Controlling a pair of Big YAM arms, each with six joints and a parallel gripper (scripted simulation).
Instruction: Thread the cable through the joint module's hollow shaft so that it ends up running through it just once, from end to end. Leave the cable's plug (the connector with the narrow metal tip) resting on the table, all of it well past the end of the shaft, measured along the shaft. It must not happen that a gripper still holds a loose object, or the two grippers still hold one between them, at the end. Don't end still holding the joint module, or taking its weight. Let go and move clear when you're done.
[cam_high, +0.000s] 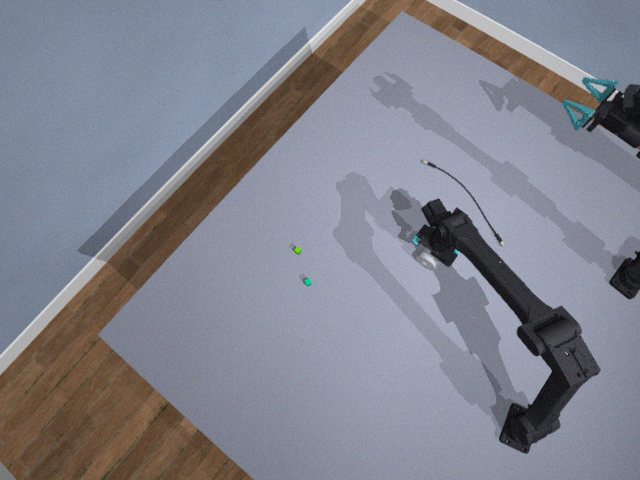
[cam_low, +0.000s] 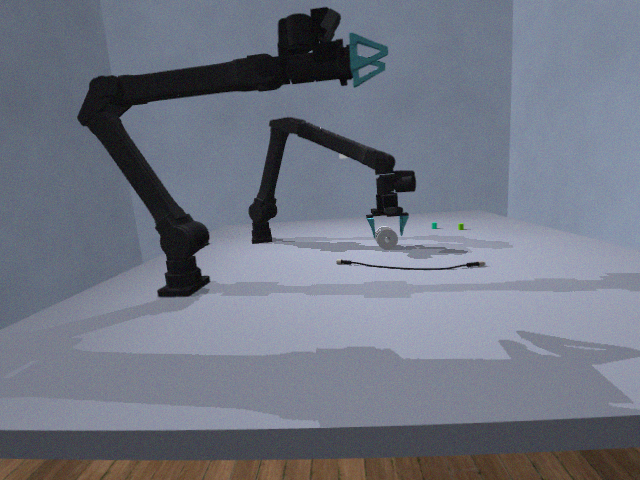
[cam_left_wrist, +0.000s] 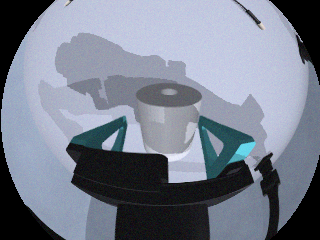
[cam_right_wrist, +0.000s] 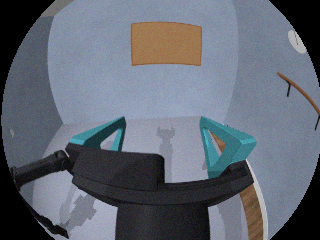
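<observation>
The grey joint module (cam_high: 426, 259) (cam_low: 379, 238) (cam_left_wrist: 167, 127) lies on its side on the table, one bore opening facing the cable. My left gripper (cam_high: 436, 246) (cam_low: 388, 235) (cam_left_wrist: 163, 118) is open, pointing down, with its fingers on either side of the module and a gap visible at the left finger. The thin black cable (cam_low: 413, 268) lies in a shallow curve on the table, outside the module. Both cable ends have pale connectors; which is the narrow-tipped plug is hard to tell. My right gripper (cam_high: 574, 90) (cam_low: 385, 58) (cam_right_wrist: 162, 120) is open and empty, high above the table.
A lime-green cube (cam_high: 297, 250) (cam_low: 461, 226) and a teal cube (cam_high: 308, 282) (cam_low: 434, 225) sit on the table beyond the module, away from the cable. The left arm reaches over the table close beside the cable. Table edges show in the top view.
</observation>
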